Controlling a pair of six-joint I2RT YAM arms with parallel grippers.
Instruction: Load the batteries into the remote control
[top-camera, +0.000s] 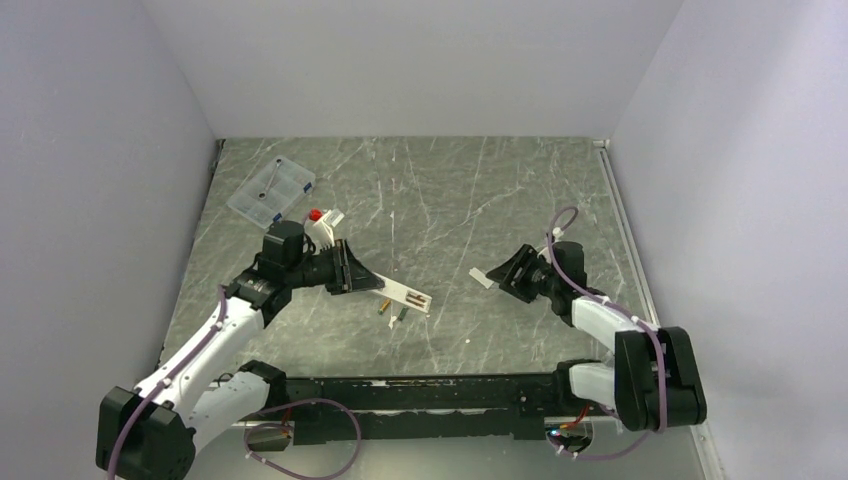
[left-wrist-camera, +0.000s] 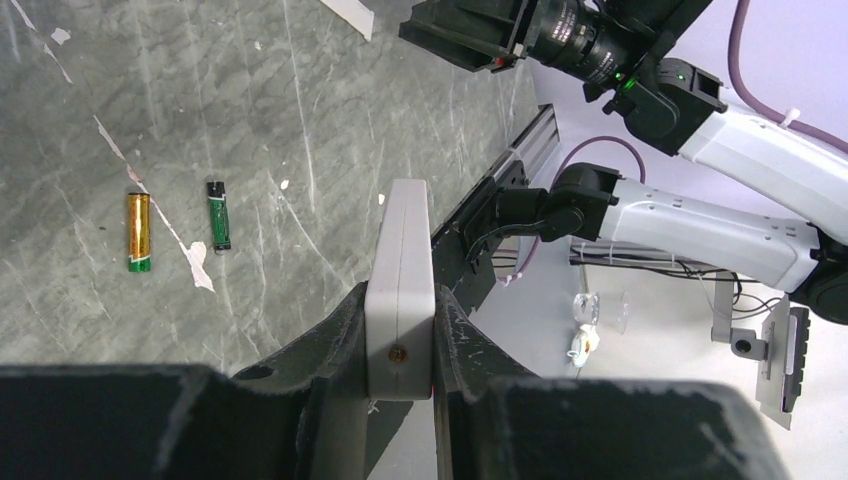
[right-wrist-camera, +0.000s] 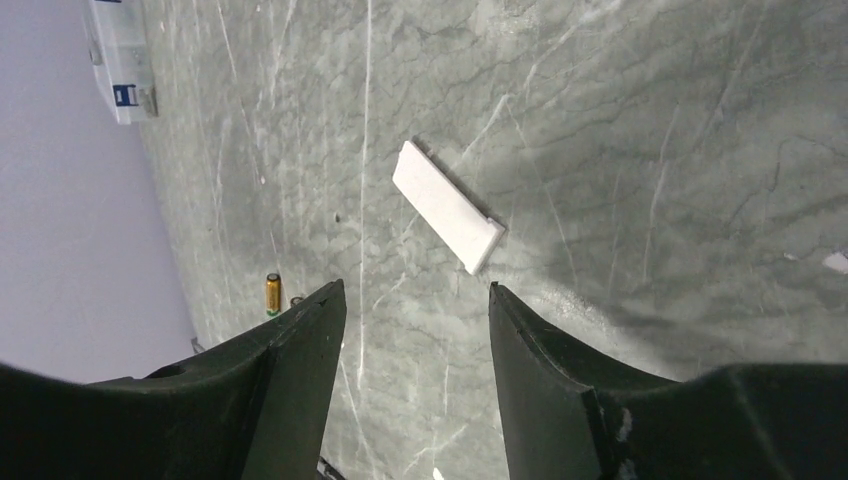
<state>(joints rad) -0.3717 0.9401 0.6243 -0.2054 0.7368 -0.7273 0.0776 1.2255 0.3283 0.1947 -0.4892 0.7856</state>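
I'm clamping the light, slick remote control (left-wrist-camera: 402, 250) across its thickness in my left gripper (left-wrist-camera: 400, 305), with the right gripper (right-wrist-camera: 415, 295) gaping empty.

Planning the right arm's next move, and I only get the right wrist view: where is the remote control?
Observer: The left tool is shut on the remote control, holding it out over the table.
Operator: I see only one copper battery. Where is the other?
Observer: The dark green battery lies close beside the copper-orange battery, not touching it, both loose on the table.
Operator: Where are they relative to the remote?
Observer: In the top view they sit just on the remote's near side, toward the table's near edge.
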